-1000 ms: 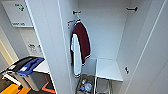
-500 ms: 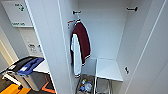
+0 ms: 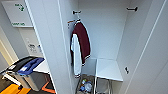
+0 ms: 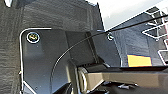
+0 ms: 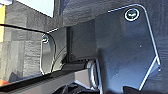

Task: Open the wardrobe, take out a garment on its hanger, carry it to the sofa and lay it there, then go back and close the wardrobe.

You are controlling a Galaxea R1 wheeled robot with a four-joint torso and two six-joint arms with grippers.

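— Since the wardrobe (image 3: 105, 37) stands open, where does the garment lie?

— Only one garment can be confirmed: a dark red jacket (image 3: 83, 41) with white sleeves. It hangs against the wardrobe's left inner wall, just behind the edge of the left door (image 3: 47, 45) and below a black hook (image 3: 76, 11) near the top. A thin dark strip shows at the jacket's door-side edge. I cannot tell whether that is the black shirt.

— Long axis?

— Vertical. The jacket hangs straight down, its hem level with the white shelf (image 3: 108, 68) in the lower right corner. A wire basket (image 3: 85, 86) sits beneath it on the wardrobe floor.

— State of the claws?

— Cannot be told for the left claw or the right claw. Both wrist views look down past the robot's own dark plates onto dark carpet (image 4: 10, 50), so I judge both arms to be low and well apart from the hook.

— Which arm is nearer?

— The hanging point lies up and slightly left of the head view's centre, hard against the left wall. On that evidence I judge the left arm marginally nearer. The door edge beside it would crowd any reach from that side.
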